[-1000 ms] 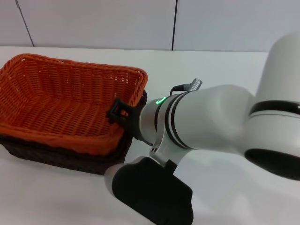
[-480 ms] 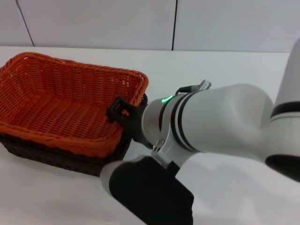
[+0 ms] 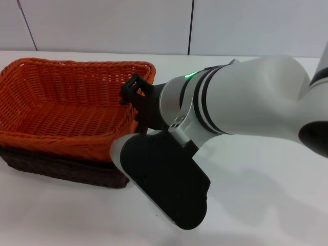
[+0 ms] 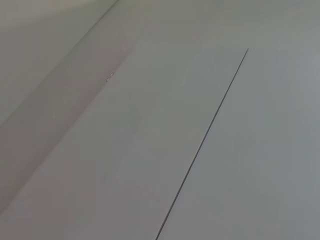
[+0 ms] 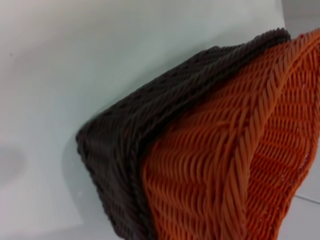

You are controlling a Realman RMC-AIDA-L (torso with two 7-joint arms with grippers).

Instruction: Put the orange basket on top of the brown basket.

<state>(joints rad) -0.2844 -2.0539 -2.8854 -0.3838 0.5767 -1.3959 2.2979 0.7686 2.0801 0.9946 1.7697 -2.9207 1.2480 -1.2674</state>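
The orange basket (image 3: 61, 107) sits tilted in the top of the brown basket (image 3: 61, 166) at the left of the table. Only the brown basket's dark lower wall shows beneath it. My right gripper (image 3: 134, 92) is at the right-hand end of the orange basket, by its rim, its black fingers plainly in view. In the right wrist view, the orange basket's (image 5: 240, 150) braided rim lies close against the brown basket's (image 5: 130, 140) corner. My left gripper is out of view.
The white table (image 3: 266, 195) runs to the right and front of the baskets. My right arm's black link (image 3: 164, 179) hangs over the table just in front of the baskets' right end. A white panelled wall (image 3: 102, 25) stands behind.
My right wrist has moved up and toward the far side. The orange basket's right end has shifted with it, and that end is tilted up out of the brown one.
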